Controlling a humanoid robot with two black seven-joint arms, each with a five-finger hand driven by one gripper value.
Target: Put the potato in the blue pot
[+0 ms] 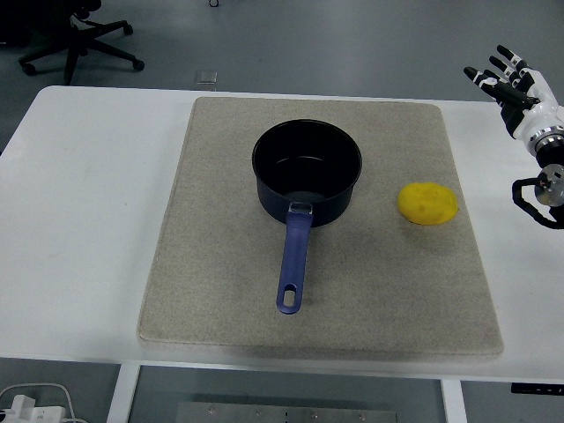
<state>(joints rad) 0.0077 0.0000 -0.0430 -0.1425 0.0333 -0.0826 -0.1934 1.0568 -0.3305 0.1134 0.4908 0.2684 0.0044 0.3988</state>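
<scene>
- Right hand [509, 81] cut off at the picture's right edge, arm mostly out of frame.
- Office chair [77, 40] cropped by the top edge.
- Bench [79, 203] corners cut off left and right.

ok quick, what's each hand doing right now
Left hand: not in view.
Right hand: open, fingers spread, holding nothing, at the table's right edge, apart from the potato.

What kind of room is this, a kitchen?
Probably an office or lab, not a kitchen: a white table on grey floor, an office chair behind, and a robot hand at the table's right edge.
</scene>
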